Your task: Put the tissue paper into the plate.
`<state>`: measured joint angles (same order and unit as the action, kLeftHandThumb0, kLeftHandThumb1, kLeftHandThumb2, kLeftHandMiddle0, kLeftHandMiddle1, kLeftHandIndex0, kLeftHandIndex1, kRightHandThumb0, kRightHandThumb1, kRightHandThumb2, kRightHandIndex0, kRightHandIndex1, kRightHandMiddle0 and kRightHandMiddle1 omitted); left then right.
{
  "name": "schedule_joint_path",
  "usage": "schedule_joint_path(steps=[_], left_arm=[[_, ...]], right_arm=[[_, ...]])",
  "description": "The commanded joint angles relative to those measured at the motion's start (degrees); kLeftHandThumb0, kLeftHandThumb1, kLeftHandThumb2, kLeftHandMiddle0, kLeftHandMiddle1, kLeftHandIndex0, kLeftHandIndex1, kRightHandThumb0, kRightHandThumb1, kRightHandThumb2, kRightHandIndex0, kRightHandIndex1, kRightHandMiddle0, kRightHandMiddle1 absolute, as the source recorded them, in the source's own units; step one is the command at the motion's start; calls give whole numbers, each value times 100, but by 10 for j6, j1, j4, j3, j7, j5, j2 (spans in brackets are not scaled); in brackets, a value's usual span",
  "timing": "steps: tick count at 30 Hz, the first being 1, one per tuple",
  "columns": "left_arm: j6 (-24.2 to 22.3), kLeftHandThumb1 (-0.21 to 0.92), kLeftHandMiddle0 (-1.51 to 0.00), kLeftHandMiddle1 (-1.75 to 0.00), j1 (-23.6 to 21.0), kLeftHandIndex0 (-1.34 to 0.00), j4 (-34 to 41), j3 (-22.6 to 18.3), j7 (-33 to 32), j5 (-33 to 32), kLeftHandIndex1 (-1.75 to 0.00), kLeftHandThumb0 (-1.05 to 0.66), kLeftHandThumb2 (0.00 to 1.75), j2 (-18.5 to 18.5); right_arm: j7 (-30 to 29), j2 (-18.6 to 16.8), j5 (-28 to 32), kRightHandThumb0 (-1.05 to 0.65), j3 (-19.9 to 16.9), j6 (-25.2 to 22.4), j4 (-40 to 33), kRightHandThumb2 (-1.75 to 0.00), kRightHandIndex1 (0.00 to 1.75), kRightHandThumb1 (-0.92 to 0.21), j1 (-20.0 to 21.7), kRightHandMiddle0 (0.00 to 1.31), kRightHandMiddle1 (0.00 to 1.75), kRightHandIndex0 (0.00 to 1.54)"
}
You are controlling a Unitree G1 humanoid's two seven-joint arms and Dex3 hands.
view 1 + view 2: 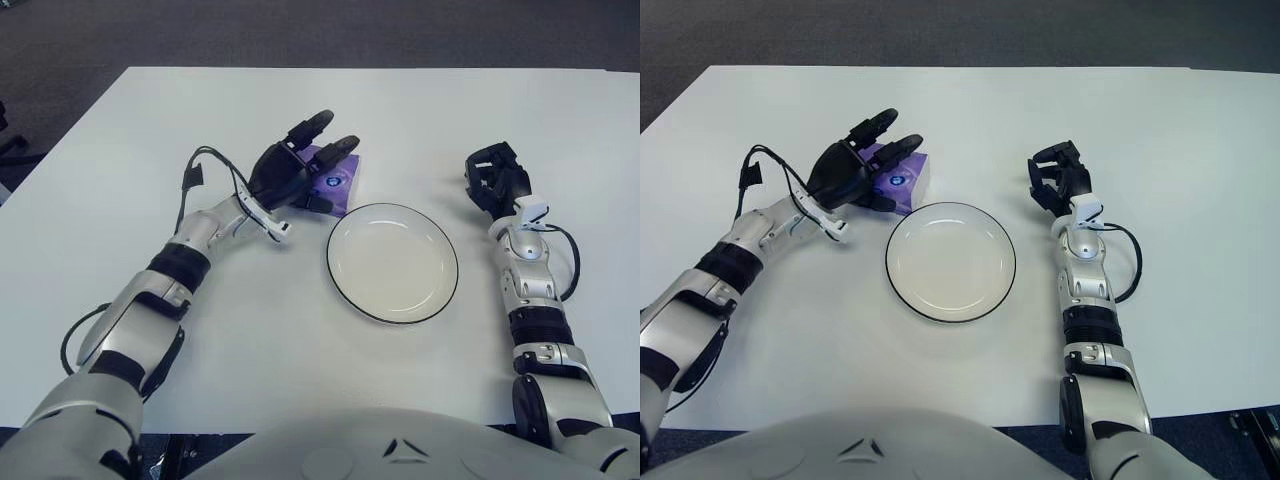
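Fingers of my left hand (pixel 297 168) spread loosely over the purple tissue pack (pixel 335 180), not clearly gripping it, which lies on the table (pixel 300 330) just left of the plate (pixel 392 262), my right hand (pixel 497 178) beyond.

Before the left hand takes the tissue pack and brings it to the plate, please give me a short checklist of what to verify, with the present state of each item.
1. Left hand is at the tissue pack: ok, it shows over the pack's left part.
2. Fingers closed on the pack: not ok, they look spread above it, and no firm grasp is visible.
3. Plate free to receive the pack: ok, nothing lies in it.
4. Path from pack to plate: ok, the pack sits just beyond the plate's upper left rim, nothing between them.
5. Right hand out of the way: ok, it shows right of the plate, apart from it.
6. Pack flat on the table: cannot tell, the hand covers part of it.
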<state>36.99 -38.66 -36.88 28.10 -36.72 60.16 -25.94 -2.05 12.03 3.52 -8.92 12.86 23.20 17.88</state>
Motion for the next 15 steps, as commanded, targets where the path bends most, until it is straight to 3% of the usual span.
schedule_joint_path(steps=[1,7,10,15], left_arm=[[16,92,-17,0,-44,-26,-41,17,57,-9,-3,-105,84,-17],[34,92,-19,-1,-83,-26,-102,11,204,-78,-2,-105,83,-14],[36,92,-19,-1,-87,-26,-107,8,233,-98,-2,-105,83,-13],[59,92,-22,-2,-114,-25,-186,-6,307,-167,-2,-105,84,0]], right_arm=[[3,-40,4,-36,6,1,51,-51,175,-88,-80,29,169,71],[6,-40,4,-36,5,2,53,-51,175,-88,-80,29,169,71],[6,-40,4,-36,5,2,53,-51,175,-88,-80,29,169,72],[8,-39,4,-36,6,1,53,-51,175,-88,-80,30,169,72]])
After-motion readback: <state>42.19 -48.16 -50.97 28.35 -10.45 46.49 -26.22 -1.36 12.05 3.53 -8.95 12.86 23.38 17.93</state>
